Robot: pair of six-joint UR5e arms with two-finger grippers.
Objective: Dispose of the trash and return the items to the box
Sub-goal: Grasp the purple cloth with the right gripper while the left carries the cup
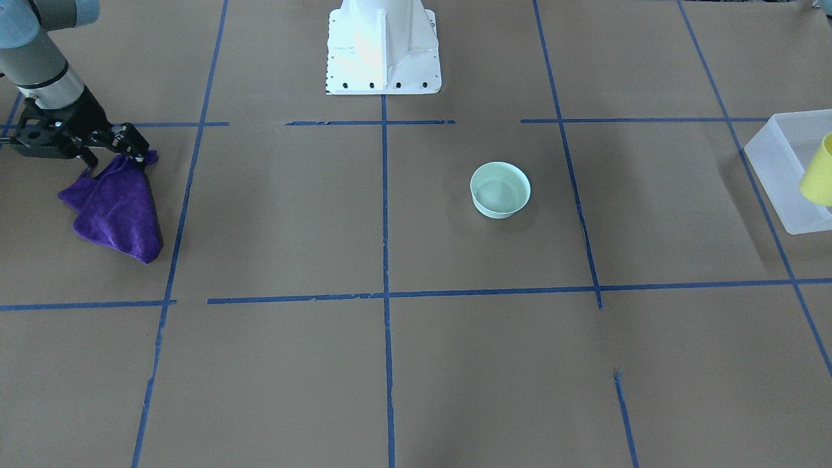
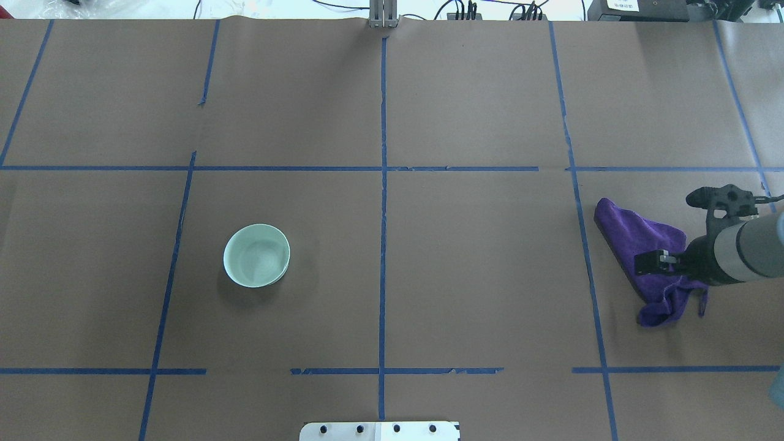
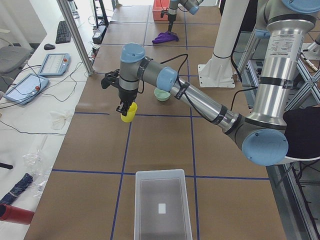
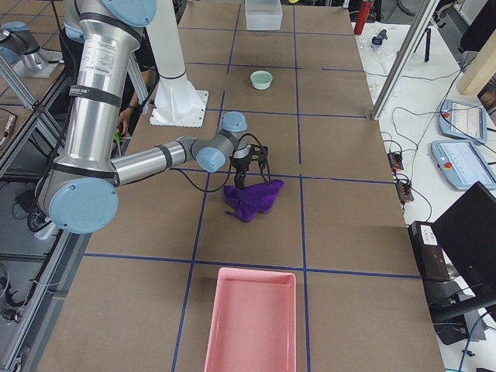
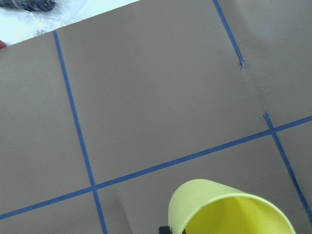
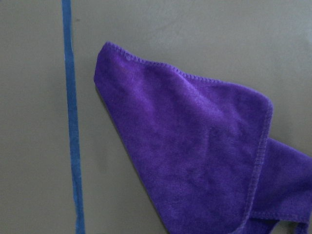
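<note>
My left gripper (image 3: 123,107) holds the yellow cup (image 3: 128,112) by its rim above the table; the cup fills the bottom of the left wrist view (image 5: 229,209) and shows at the right edge of the front view (image 1: 819,170), in front of the frosted-white box (image 1: 777,153). The box (image 3: 162,202) stands empty. The mint-green bowl (image 1: 500,189) sits upright and alone on the table (image 2: 256,255). My right gripper (image 1: 136,153) is open over a purple cloth (image 1: 120,208), which lies on the table (image 2: 637,242).
A pink tray (image 4: 252,318) lies on the table beyond the cloth, at the robot's right end. The white robot base (image 1: 383,49) stands at the table's middle back. Blue tape lines cross the brown paper.
</note>
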